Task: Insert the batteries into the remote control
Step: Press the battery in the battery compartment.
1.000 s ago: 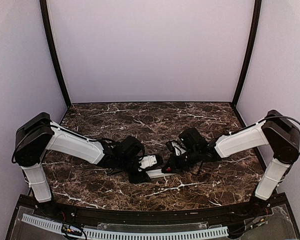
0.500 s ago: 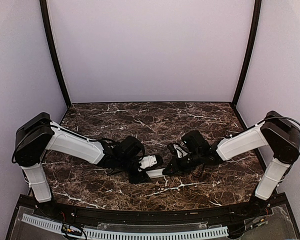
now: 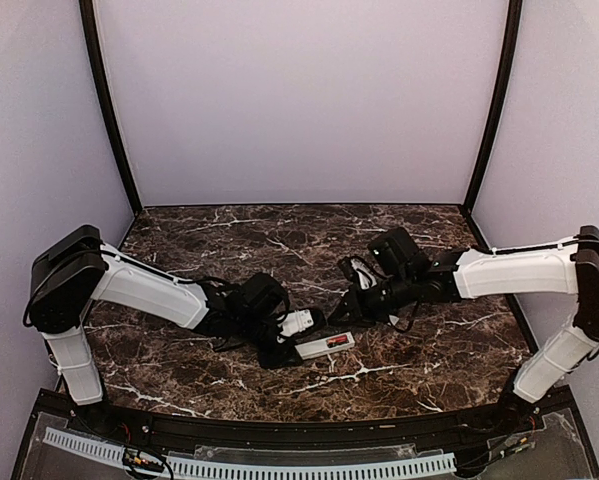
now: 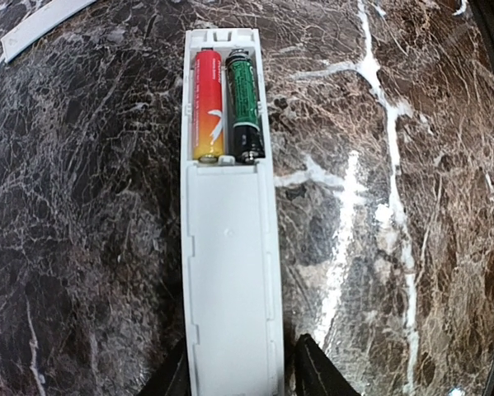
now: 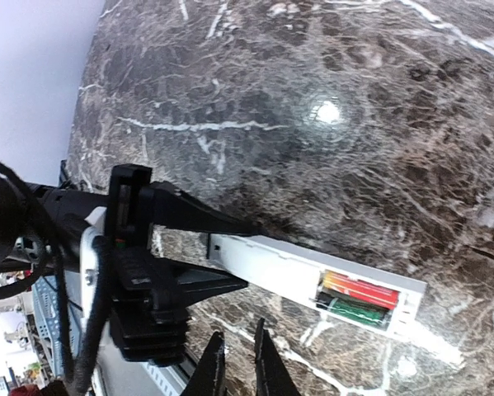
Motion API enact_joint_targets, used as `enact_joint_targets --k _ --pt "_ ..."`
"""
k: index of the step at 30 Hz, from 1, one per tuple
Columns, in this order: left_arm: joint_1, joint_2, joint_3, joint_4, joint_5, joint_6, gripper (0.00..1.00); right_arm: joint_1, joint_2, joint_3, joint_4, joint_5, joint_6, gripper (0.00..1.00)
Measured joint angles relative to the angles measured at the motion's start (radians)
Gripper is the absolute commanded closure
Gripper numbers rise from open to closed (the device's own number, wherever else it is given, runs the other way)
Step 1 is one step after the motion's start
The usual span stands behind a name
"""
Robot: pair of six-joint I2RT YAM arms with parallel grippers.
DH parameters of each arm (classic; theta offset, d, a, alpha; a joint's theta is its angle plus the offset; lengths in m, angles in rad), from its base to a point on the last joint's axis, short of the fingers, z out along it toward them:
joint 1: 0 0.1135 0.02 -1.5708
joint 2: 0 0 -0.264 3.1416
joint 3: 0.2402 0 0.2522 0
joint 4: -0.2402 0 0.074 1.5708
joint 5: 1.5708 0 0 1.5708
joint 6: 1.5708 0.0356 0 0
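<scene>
The slim white plastic remote control [image 4: 230,247] lay on the veined marble table [image 4: 395,206], glossy cylindrical batteries [image 4: 207,103] seated in its open bay. The left gripper [image 4: 238,375] clamped its plain end; the right gripper [image 5: 237,363] hung barely parted, empty.

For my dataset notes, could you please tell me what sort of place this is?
Probably a lab robot cell: pale walls and black posts enclose a marble-patterned tabletop bearing a left arm and right arm.
</scene>
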Motion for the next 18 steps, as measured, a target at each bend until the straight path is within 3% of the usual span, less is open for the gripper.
enact_joint_targets --k 6,9,13,18 --pt "-0.031 0.000 0.000 0.006 -0.005 -0.063 0.61 0.037 0.005 0.044 -0.161 0.157 -0.025 0.87" --pt "-0.050 0.000 0.000 0.008 -0.015 -0.077 0.61 0.077 0.037 0.094 -0.208 0.203 -0.057 0.93" --pt "-0.056 0.000 -0.001 0.010 -0.020 -0.084 0.61 0.103 0.078 0.121 -0.224 0.222 -0.079 1.00" --pt "-0.056 0.000 -0.002 0.013 -0.019 -0.084 0.61 0.106 0.117 0.121 -0.220 0.222 -0.078 1.00"
